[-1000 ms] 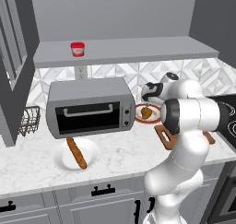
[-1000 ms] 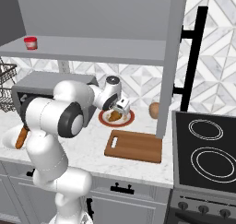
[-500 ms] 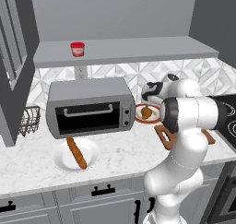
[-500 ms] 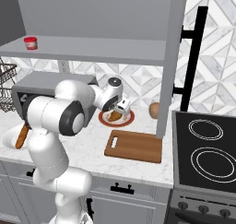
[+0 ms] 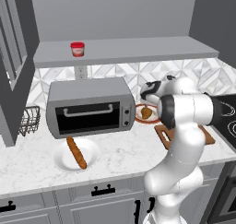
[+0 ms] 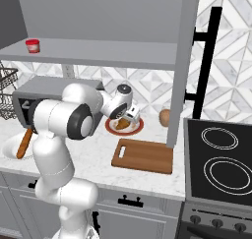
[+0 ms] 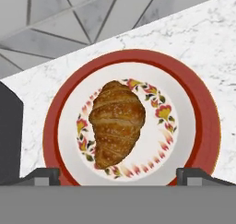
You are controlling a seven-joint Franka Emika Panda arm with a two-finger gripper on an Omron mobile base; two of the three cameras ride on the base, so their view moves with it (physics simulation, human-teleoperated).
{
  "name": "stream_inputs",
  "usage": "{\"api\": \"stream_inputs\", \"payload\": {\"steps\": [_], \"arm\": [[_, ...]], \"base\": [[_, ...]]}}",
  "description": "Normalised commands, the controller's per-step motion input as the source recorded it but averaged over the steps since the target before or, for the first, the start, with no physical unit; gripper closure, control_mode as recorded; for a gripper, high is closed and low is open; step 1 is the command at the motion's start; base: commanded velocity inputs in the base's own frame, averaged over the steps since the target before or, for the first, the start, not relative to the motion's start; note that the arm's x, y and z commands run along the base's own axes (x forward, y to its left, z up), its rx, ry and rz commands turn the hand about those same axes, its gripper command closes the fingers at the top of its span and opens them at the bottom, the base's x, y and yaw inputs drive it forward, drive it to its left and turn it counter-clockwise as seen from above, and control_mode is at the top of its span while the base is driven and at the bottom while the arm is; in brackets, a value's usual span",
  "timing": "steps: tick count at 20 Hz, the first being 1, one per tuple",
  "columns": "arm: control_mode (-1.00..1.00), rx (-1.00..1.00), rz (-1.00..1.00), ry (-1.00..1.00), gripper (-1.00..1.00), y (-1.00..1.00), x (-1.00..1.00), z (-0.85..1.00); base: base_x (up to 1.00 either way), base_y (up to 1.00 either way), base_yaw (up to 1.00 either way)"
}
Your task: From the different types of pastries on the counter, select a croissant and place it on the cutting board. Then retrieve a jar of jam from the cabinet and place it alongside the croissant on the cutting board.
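Note:
A golden-brown croissant (image 7: pixel 116 121) (image 5: pixel 146 112) (image 6: pixel 120 125) lies in the middle of a round red-rimmed plate (image 7: pixel 201 121) (image 6: pixel 133 130) on the marble counter (image 5: pixel 120 154). My gripper (image 7: pixel 117 174) (image 6: pixel 129 116) hovers just above it, open, with a fingertip on each side and nothing held. The wooden cutting board (image 6: pixel 143 155) (image 5: pixel 167 133) lies bare in front of the plate. The red-lidded jar of jam (image 5: pixel 77 49) (image 6: pixel 32 45) stands on the grey cabinet ledge (image 5: pixel 138 50). The long brown baguette (image 5: pixel 76 152) (image 6: pixel 24 142) rests on a white plate.
A grey toaster oven (image 5: pixel 90 108) stands left of the red plate. A wire basket (image 5: pixel 28 119) sits at the far left. A brown egg-like object (image 6: pixel 165 117) rests by the dark post, and a black stovetop (image 6: pixel 221 159) lies to the right.
The gripper has edged slightly lower toward the croissant on the plate; nothing else has moved.

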Motion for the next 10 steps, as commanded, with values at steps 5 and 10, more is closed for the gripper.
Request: {"api": "stream_inputs", "payload": {"steps": [5, 10], "arm": [[-1.0, -0.01, -0.01, 0.0, -1.0, -0.04, 0.25, -0.14], [-1.0, 0.0, 0.0, 0.0, -1.0, 0.0, 0.1, -0.05]], "base": [[0.0, 0.0, 0.0], [0.0, 0.0, 0.0]]}}
